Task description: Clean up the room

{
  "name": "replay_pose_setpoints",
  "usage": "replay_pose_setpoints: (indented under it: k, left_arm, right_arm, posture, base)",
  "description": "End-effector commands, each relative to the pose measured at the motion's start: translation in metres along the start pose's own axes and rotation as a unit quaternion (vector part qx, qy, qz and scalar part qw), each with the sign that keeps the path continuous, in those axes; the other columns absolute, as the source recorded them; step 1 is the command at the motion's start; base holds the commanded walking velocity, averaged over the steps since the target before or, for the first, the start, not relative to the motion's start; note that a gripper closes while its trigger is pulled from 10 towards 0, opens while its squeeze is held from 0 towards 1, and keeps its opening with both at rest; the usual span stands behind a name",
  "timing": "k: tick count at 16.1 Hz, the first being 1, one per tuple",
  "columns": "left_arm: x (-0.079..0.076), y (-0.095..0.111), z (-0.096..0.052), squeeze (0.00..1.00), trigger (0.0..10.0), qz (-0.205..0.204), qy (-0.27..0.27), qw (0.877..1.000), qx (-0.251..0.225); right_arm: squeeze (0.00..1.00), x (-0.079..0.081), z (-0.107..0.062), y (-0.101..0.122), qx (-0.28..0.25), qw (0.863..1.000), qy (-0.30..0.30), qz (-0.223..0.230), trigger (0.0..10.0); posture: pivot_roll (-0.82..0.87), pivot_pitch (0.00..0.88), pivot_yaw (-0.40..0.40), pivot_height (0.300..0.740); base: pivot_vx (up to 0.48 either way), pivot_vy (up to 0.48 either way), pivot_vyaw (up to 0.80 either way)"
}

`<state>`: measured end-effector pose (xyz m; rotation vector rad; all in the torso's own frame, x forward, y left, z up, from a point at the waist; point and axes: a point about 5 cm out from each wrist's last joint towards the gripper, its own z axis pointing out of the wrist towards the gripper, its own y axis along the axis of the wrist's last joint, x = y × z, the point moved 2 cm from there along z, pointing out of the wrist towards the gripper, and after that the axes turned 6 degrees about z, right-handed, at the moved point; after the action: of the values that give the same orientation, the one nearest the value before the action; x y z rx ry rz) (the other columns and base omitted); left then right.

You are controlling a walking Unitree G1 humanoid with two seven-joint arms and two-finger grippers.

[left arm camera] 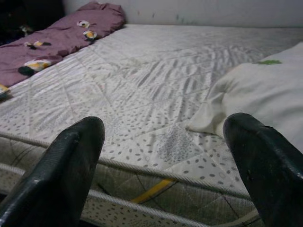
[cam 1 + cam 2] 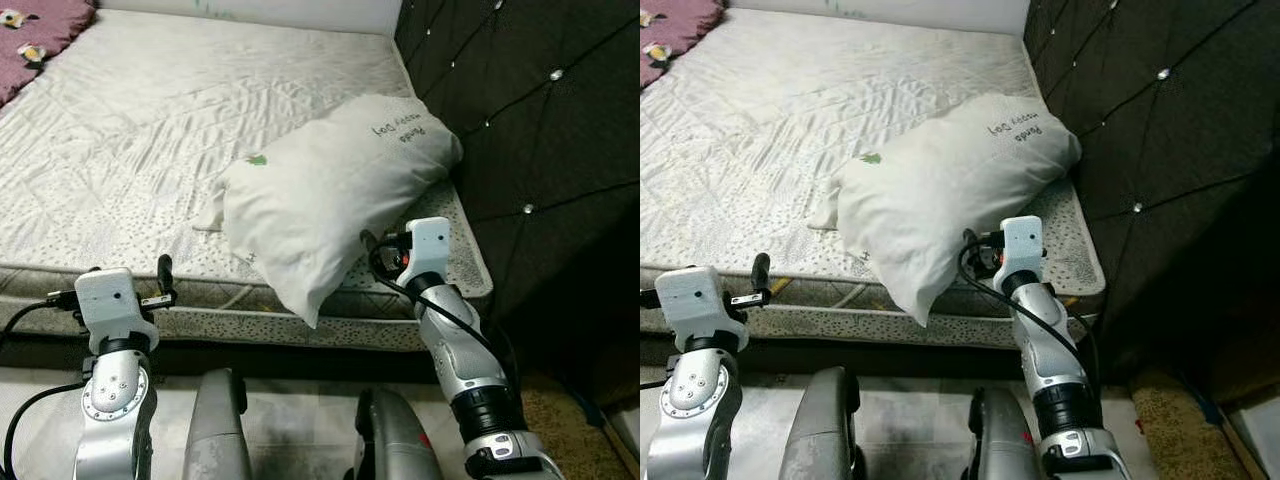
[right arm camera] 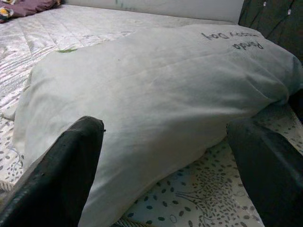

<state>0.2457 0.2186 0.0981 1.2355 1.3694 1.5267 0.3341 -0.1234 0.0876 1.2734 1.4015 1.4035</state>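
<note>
Currently one white pillow lies askew on the mattress, near the dark tufted headboard, its lower corner overhanging the bed edge. Right gripper is spread wide just before that corner, grasping nothing; left gripper is likewise spread, empty, at the mattress edge further left. Risk: a shallow pinch on the loose cover could slip, or a nudge could tip the pillow onto the floor. Count: one pillow, one purple blanket, two grippers.

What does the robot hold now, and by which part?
Nothing is held. The right hand is open, its fingers beside the white pillow, not closed on it. The left hand is open before the mattress.
</note>
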Motion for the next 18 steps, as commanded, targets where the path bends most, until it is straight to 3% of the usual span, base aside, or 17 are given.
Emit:
replay_pose_setpoints:
  k: [1,9,11,13,16,18]
  left_arm:
    - [-0.002,0.007,0.0,0.0,10.0,-0.005,-0.006,1.0,-0.016]
    - [-0.006,0.007,0.002,0.0,10.0,-0.007,-0.01,1.0,-0.013]
    - [-0.006,0.005,0.002,0.0,10.0,-0.003,-0.008,1.0,-0.004]
    - [-0.004,0.001,-0.005,0.0,10.0,-0.005,-0.006,1.0,0.023]
    - [0.007,-0.008,-0.025,0.0,10.0,0.007,0.004,0.999,0.053]
    - [0.013,-0.016,-0.041,0.0,10.0,0.02,0.012,0.997,0.073]
  right_arm:
    - [0.0,0.0,0.003,0.006,-0.01,1.0,0.004,-0.004,10.0]
    - [0.0,0.003,0.005,0.007,-0.01,1.0,0.011,-0.01,10.0]
    - [0.0,0.005,0.005,0.005,-0.005,1.0,0.019,-0.013,10.0]
    - [0.0,0.007,0.005,0.003,0.002,0.999,0.034,-0.017,10.0]
    - [0.0,0.011,0.005,-0.011,0.047,0.997,0.054,-0.033,10.0]
    - [0.0,0.022,0.007,-0.018,0.077,0.991,0.091,-0.053,10.0]
  posture:
    - [0.02,0.0,-0.064,0.595]
    - [0.02,0.0,-0.063,0.595]
    - [0.03,0.0,-0.065,0.595]
    - [0.04,0.0,-0.07,0.595]
    - [0.07,0.007,-0.078,0.591]
    - [0.09,0.038,-0.085,0.566]
  base:
    - [0.424,0.0,0.0]
    - [0.455,0.0,0.0]
    - [0.0,0.0,0.0]
    - [0.0,0.0,0.0]
    - [0.0,0.0,0.0]
    - [0.0,0.0,0.0]
